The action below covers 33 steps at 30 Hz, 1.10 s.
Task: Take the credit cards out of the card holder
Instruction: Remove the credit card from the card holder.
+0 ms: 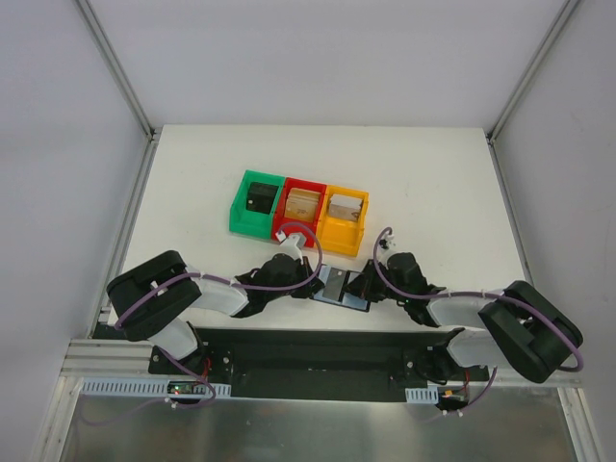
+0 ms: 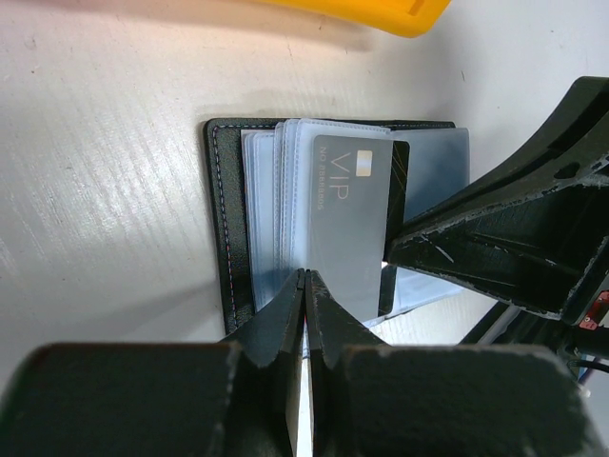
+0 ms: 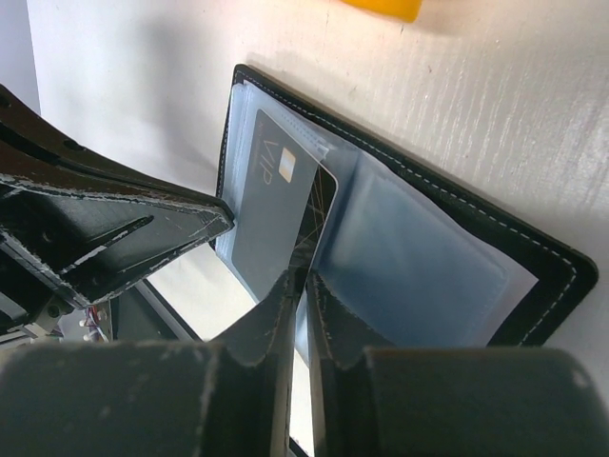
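Note:
The black card holder (image 1: 339,287) lies open on the table between my two grippers. In the left wrist view its cover (image 2: 221,190) holds clear sleeves, with a grey VIP card (image 2: 352,209) in one of them. A black card edge shows behind it. My left gripper (image 2: 306,276) is shut on the near edge of the sleeves, beside the grey card. My right gripper (image 3: 303,278) is shut on the edge of a clear sleeve page next to the grey card (image 3: 271,200). The two grippers (image 1: 316,286) (image 1: 364,286) face each other across the holder.
A green bin (image 1: 255,202), a red bin (image 1: 301,205) and a yellow bin (image 1: 345,214) stand in a row just behind the holder, each with something in it. The yellow bin's edge shows in the wrist views (image 2: 381,14) (image 3: 385,8). White walls surround the table.

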{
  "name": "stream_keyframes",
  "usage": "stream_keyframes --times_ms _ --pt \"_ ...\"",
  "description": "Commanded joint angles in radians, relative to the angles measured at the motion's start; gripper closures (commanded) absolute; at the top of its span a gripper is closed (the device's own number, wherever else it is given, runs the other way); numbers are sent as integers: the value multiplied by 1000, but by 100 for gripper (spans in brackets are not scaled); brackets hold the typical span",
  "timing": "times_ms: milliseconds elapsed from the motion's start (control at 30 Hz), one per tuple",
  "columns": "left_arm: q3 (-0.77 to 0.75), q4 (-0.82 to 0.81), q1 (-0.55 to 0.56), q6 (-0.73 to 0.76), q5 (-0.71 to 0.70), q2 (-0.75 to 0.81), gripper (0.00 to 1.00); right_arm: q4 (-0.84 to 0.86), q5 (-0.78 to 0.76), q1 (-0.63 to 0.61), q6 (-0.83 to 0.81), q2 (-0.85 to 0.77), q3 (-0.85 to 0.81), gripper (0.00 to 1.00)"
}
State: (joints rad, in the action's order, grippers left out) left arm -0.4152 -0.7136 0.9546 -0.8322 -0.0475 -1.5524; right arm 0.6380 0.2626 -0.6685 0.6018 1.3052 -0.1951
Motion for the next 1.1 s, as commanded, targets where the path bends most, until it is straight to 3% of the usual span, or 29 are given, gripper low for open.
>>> stream_keyframes --times_ms 0,167,800,1067 --pt "30 83 -2 -1 -48 -8 100 2 0 9 -10 -24 11 91" --pt "32 85 -2 -4 -52 -5 100 0 0 12 -13 -29 13 99" --pt "50 80 -11 -28 -61 9 100 -70 47 49 -7 -147 45 100" --pt "59 83 -19 -22 -63 67 100 -336 47 50 -108 -253 -27 100"
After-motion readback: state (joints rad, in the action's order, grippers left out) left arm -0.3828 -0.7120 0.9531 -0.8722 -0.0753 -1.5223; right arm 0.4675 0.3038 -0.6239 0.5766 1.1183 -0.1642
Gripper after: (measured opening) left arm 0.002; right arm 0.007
